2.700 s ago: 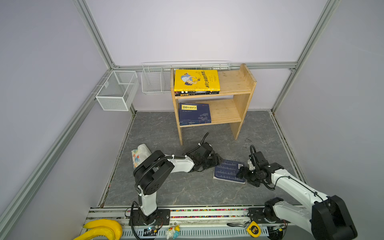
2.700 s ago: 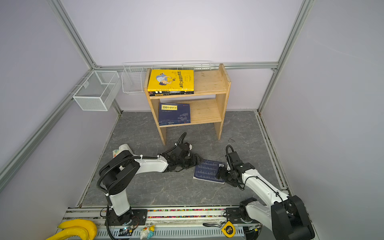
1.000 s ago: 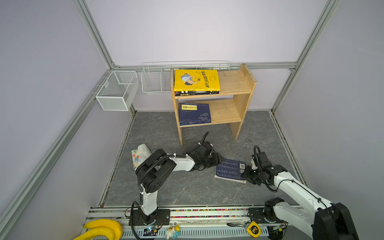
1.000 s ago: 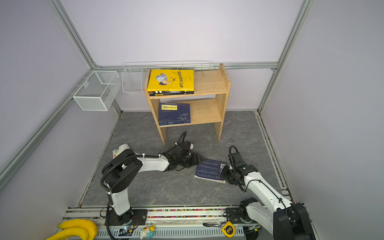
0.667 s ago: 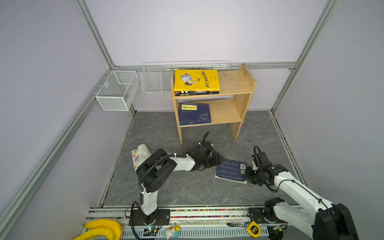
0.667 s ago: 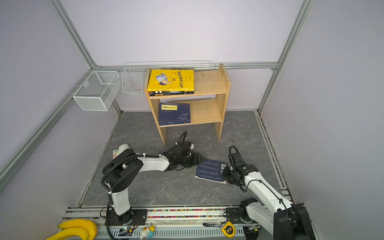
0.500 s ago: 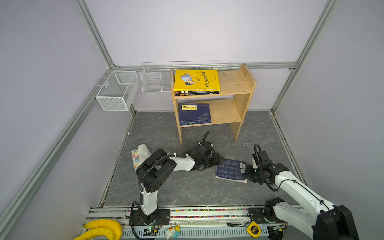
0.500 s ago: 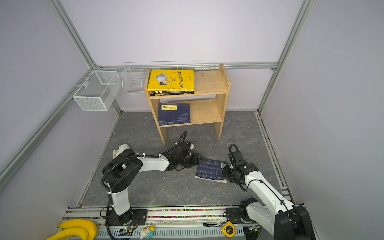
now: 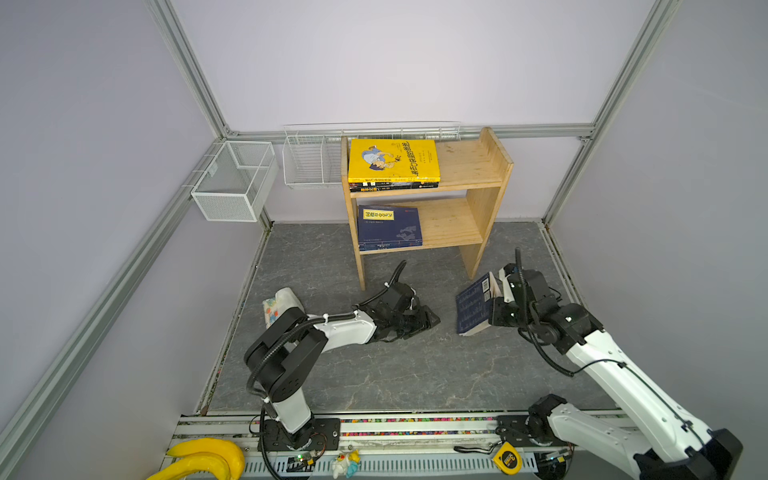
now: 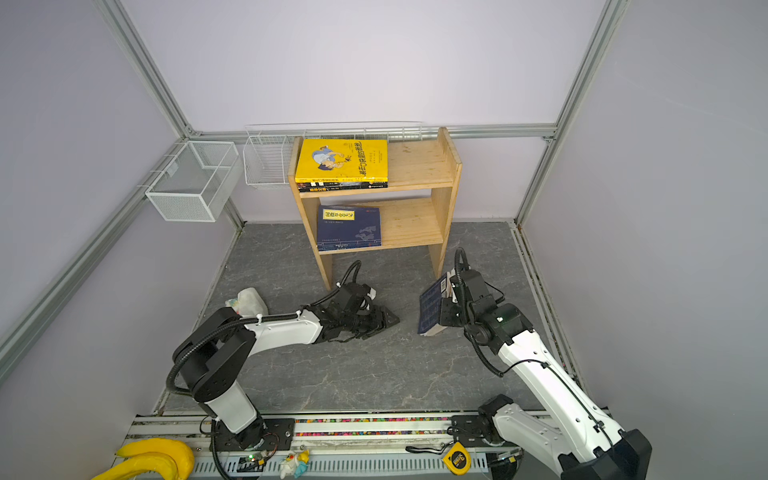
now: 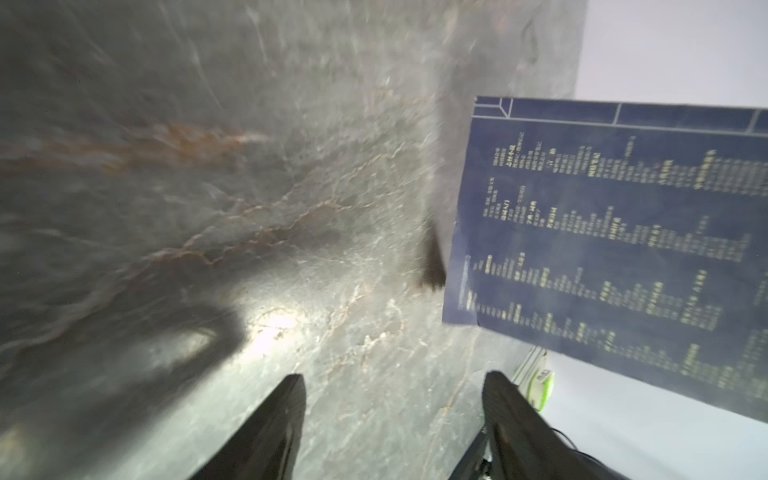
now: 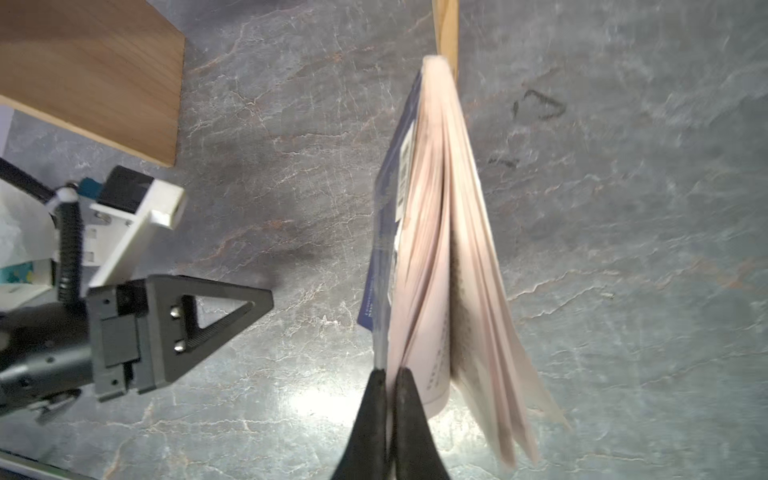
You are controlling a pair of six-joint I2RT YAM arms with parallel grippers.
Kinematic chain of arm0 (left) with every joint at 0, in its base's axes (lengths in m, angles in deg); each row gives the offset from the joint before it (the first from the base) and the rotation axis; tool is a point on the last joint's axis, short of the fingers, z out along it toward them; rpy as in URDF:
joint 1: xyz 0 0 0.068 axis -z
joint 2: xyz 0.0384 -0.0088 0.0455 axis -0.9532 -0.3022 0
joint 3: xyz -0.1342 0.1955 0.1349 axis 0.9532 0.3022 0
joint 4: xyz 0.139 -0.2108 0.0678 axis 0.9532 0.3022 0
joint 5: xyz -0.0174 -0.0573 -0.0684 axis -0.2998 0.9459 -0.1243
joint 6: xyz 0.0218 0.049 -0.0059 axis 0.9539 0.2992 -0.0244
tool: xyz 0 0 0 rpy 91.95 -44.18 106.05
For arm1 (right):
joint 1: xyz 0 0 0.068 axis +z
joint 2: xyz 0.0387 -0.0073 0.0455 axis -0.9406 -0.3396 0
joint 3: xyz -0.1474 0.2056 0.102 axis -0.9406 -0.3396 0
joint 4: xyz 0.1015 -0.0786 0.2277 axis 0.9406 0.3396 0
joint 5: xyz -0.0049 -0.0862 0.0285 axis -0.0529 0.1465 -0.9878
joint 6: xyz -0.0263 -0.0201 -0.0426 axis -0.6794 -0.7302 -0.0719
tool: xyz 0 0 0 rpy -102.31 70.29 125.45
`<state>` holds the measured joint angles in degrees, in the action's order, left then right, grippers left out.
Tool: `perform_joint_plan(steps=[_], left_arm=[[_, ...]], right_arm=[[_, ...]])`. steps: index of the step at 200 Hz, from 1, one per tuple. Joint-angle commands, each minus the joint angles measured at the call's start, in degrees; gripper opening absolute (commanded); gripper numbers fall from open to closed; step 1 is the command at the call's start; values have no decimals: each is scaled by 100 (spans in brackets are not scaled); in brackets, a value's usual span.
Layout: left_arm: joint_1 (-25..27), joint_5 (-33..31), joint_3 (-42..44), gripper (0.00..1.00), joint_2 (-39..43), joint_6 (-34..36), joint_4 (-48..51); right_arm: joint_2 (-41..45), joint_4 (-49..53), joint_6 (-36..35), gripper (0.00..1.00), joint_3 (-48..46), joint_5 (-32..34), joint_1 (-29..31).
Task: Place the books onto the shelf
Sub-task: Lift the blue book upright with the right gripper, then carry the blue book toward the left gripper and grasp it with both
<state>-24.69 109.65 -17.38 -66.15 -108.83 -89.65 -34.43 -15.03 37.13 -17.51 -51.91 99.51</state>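
Note:
My right gripper (image 9: 495, 316) (image 12: 388, 374) is shut on the cover edge of a navy book (image 9: 473, 303) (image 10: 432, 307) (image 12: 419, 232). That book is tipped up on its edge above the floor, and its pages fan loose. The left gripper (image 9: 428, 318) (image 11: 392, 378) lies low on the floor to the book's left, open and empty; the left wrist view shows the book's back cover (image 11: 623, 232). The pine shelf (image 9: 486, 208) (image 10: 440, 208) stands behind. A yellow book (image 9: 392, 160) tops a small stack on its upper tier, and another navy book (image 9: 388, 226) lies on the lower tier.
The shelf's right leg (image 12: 445, 33) stands just beyond the lifted book. Two white wire baskets (image 9: 232, 178) (image 9: 311, 158) hang at the back left. A white patterned pack (image 9: 278, 305) lies by the left arm. A toy banana (image 9: 199, 457) and a tape measure (image 9: 507, 457) sit on the front rail.
The right gripper closed on the navy book's edge and raised it from lying flat to standing on edge, moving it toward the shelf. The left gripper stayed put and open.

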Motion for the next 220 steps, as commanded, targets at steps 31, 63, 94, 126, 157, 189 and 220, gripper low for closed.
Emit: perform_joint_plan(steps=[31,63,94,126,157,189,220], left_arm=[[-282,-33,572,69,624,-411,-202],[-571,-172,1232,69,946,-896,-581],[-906,-5,1952,69,1228,-1533,-1596],[-1026,-27,2307,74,1730,-1872,-1833],[-1205,-59,2358,79,2225,-2141,-1758],[-1512,178,2389,82,2552,-2562,-1943],[-1668,521,2311,85,2690,-2888,-1901]], right_arm=[[-887,391,-1043,7,666,1408,1247],[-1924,336,-959,7,826,1670,2108],[-2380,108,-975,6,1123,1677,2479],[-2533,-15,-1272,7,1259,1367,2648],[-2780,-38,-1747,7,1408,1213,2916],[-2958,-78,-2333,7,1591,1093,3077],[-2995,-76,-2723,8,1663,978,3200]])
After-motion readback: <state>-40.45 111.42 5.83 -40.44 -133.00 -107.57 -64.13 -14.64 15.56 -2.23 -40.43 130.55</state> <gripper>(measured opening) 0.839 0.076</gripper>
